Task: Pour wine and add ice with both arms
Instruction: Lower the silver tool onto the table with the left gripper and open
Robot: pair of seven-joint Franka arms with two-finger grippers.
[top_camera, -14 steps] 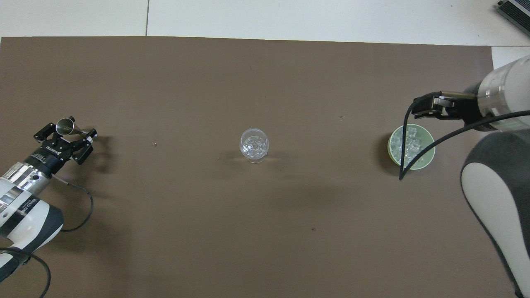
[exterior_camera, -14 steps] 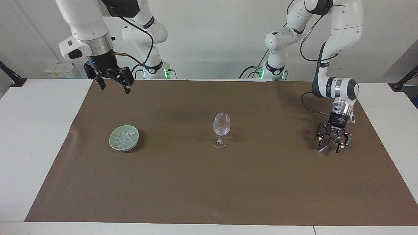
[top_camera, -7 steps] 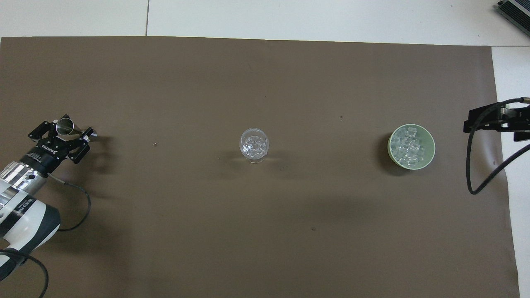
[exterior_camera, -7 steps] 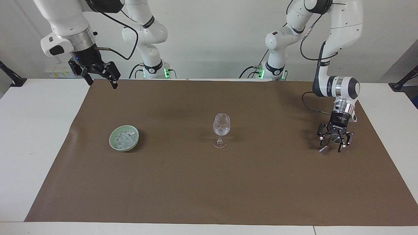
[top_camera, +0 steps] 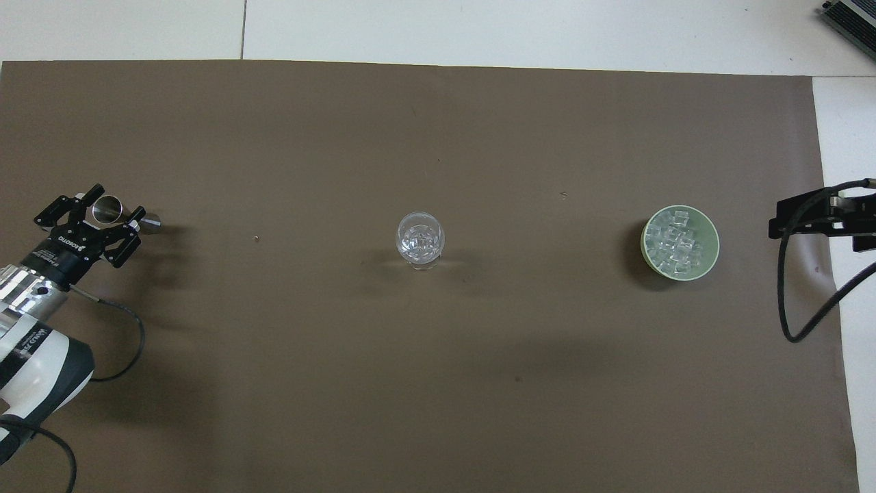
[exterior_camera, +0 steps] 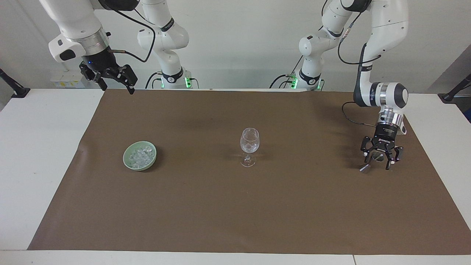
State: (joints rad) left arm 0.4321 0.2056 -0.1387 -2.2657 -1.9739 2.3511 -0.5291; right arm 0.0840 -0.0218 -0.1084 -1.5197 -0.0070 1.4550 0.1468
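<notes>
A white table (exterior_camera: 33, 154) carries a large brown paper mat (exterior_camera: 235, 206) that covers most of its top. Two big white jointed arms reach over it. The left arm (exterior_camera: 382, 55) bends down at its own end of the table, and the left gripper (exterior_camera: 381, 163) hangs low over the mat there with its black fingers (top_camera: 130, 220) set around a small silver metal measuring cup (top_camera: 108, 209); the cup's open mouth shows between them in the overhead view, and a little silver foot or tip pokes out at the side of the fingers. Whether the cup rests on the mat or is lifted just clear of it cannot be told. The right arm (exterior_camera: 79, 25) is raised at the other end, and the right gripper (exterior_camera: 117, 84) hovers high over the mat's edge there, its fingers spread wide with nothing between them. A clear stemmed wine glass (exterior_camera: 249, 146) stands upright near the middle of the mat, well apart from both grippers, with a few clear glittering pieces in its bowl. A pale green round bowl (exterior_camera: 127, 160) sits on the mat toward the right arm's end, level with the glass. The ice (exterior_camera: 141, 156), small clear irregular chunks, lies heaped in that bowl.
</notes>
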